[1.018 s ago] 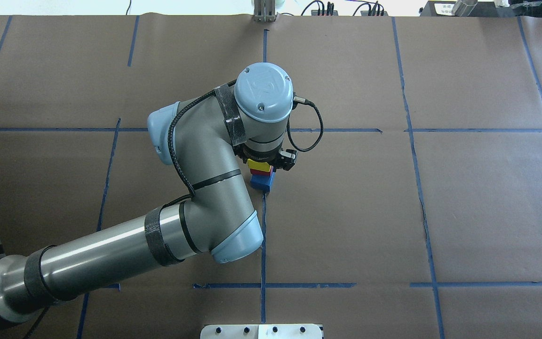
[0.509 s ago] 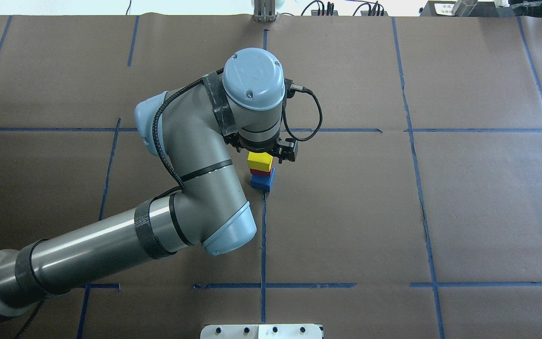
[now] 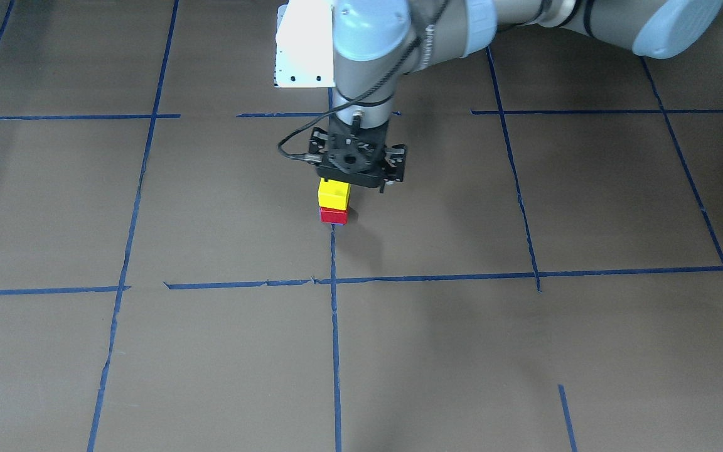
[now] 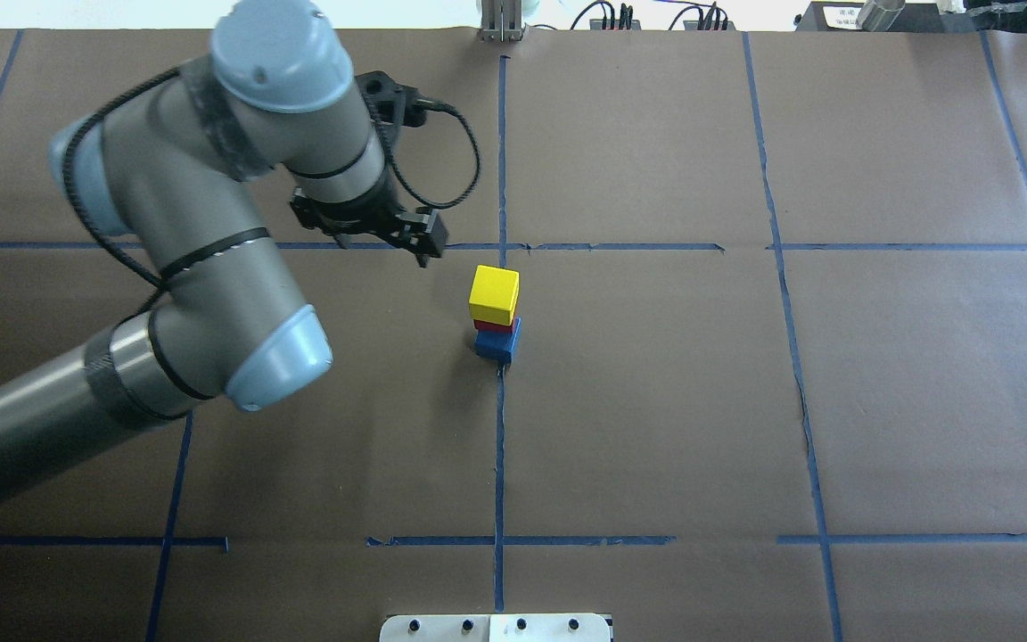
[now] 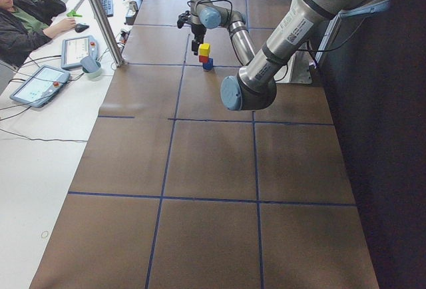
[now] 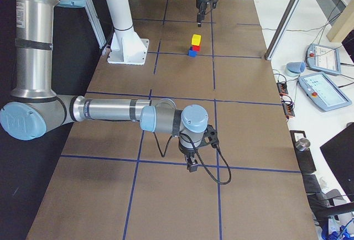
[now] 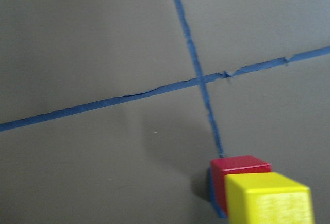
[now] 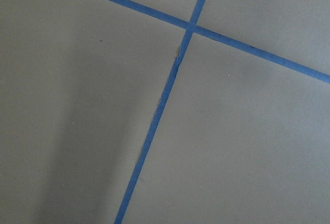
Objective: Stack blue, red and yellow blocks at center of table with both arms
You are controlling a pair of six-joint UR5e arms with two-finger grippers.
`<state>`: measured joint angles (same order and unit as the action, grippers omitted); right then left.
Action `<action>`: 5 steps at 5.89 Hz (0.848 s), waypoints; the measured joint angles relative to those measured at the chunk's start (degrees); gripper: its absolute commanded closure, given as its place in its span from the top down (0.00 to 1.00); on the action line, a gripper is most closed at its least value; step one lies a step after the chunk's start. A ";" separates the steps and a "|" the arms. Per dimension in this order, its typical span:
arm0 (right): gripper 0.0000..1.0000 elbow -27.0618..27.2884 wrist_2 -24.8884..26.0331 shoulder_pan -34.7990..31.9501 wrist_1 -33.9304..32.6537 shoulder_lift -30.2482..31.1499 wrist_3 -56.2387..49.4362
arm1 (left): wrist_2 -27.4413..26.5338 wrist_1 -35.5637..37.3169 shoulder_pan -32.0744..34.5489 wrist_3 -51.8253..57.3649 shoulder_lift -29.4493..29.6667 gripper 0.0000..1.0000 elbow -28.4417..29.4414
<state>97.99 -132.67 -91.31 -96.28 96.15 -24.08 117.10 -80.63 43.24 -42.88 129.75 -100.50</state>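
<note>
By the counter (image 4: 834,401) a seemingly finished stack is standing at the centre tape cross: blue block (image 4: 497,346), red block (image 4: 497,326), yellow block (image 4: 494,295) topmost. The nearer left fingers (image 4: 411,239) are being held spread and empty, apart from it, up-left in the overhead view. The right fingers' (image 6: 191,165) state cannot be told. No writing is being made out.

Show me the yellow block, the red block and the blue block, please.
yellow block (image 4: 494,290), overhead view, its top face.
red block (image 7: 240,164), left wrist view, its top face.
blue block (image 4: 495,349), overhead view, its near side.
</note>
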 measured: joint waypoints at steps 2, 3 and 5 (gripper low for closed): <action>1.00 -0.11 -0.01 -0.01 0.04 0.00 0.00 | 7.05 -0.86 13.14 17.20 -14.61 1.00 -2.82; 0.99 -0.12 0.00 -0.01 0.04 0.01 0.16 | 11.16 -1.75 22.04 27.18 -21.94 1.00 -2.18; 1.00 0.08 -0.04 0.05 0.04 -0.21 4.00 | 14.96 -2.16 38.06 43.00 -33.44 1.00 0.55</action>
<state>98.07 -132.71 -91.26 -96.24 95.95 -20.08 132.06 -82.79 81.30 0.11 96.31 -99.95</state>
